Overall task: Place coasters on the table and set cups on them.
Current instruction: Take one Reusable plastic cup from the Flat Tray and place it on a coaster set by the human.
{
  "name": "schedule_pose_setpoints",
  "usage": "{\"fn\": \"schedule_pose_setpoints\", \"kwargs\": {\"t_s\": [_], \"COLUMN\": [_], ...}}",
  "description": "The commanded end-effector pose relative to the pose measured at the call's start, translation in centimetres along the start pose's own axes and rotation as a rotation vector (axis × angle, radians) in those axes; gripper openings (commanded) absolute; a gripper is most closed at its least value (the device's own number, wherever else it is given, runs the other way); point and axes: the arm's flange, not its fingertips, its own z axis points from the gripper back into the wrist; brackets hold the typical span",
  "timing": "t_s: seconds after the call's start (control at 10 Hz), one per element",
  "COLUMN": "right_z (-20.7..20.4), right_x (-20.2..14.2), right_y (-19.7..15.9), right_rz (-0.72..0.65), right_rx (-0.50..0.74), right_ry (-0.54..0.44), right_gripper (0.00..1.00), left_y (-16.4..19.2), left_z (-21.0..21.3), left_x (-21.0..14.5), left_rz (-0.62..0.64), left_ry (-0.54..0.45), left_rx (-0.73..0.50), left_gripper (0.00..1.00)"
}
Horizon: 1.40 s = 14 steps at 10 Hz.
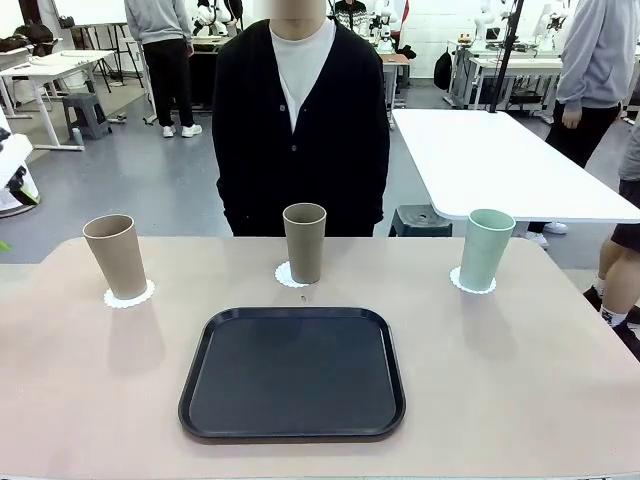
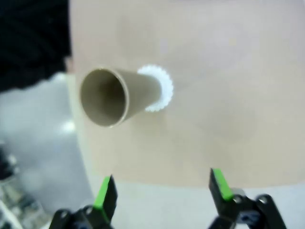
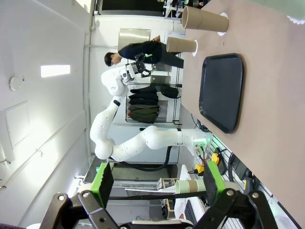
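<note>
Three cups stand upright on the beige table point(image 1: 520, 400), each on a white scalloped coaster. The left tan cup point(image 1: 117, 255) is on a coaster point(image 1: 129, 296), the middle tan cup point(image 1: 304, 242) on a coaster point(image 1: 288, 276), and the mint green cup point(image 1: 486, 248) on a coaster point(image 1: 470, 285). My left gripper point(image 2: 162, 191) hangs open and empty, high over the table edge, looking down on a tan cup point(image 2: 114, 95) and its coaster point(image 2: 163, 88). Off the table's side, my right gripper point(image 3: 157, 179) is open with nothing in it. It faces two tan cups point(image 3: 202, 19) point(image 3: 181, 45).
An empty black tray point(image 1: 292, 372) lies in the middle of the near half of the table, also seen as the tray point(image 3: 221, 90). A person in a black cardigan point(image 1: 300, 130) stands at the far edge behind the middle cup. A white table point(image 1: 500, 160) stands beyond at the right.
</note>
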Motion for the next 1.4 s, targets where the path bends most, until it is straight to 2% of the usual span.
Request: {"fn": "schedule_pose_setpoints", "kwargs": {"t_s": [0.0, 0.2, 0.3, 0.4, 1.3], "right_z": [0.0, 0.0, 0.0, 0.0, 0.0], "right_x": [-0.2, -0.2, -0.2, -0.2, -0.2], "right_y": [0.1, 0.1, 0.1, 0.1, 0.1], "right_rz": [0.010, 0.010, 0.010, 0.010, 0.010], "right_rx": [0.011, 0.011, 0.011, 0.011, 0.011], "right_ry": [0.002, 0.002, 0.002, 0.002, 0.002], "right_gripper": [1.00, 1.00, 1.00, 1.00, 1.00], "left_y": [0.3, 2.1, 3.2, 0.3, 0.3], "left_z": [3.0, 5.3, 5.6, 4.5, 4.5], "left_x": [4.0, 7.4, 7.9, 6.1, 6.1], "left_rz": [0.099, 0.243, 0.292, 0.160, 0.160], "left_ry": [0.178, 0.033, -0.025, 0.151, 0.151], "left_rx": [-0.145, -0.190, -0.201, -0.134, -0.134], "left_gripper": [1.00, 1.00, 1.00, 1.00, 1.00]}}
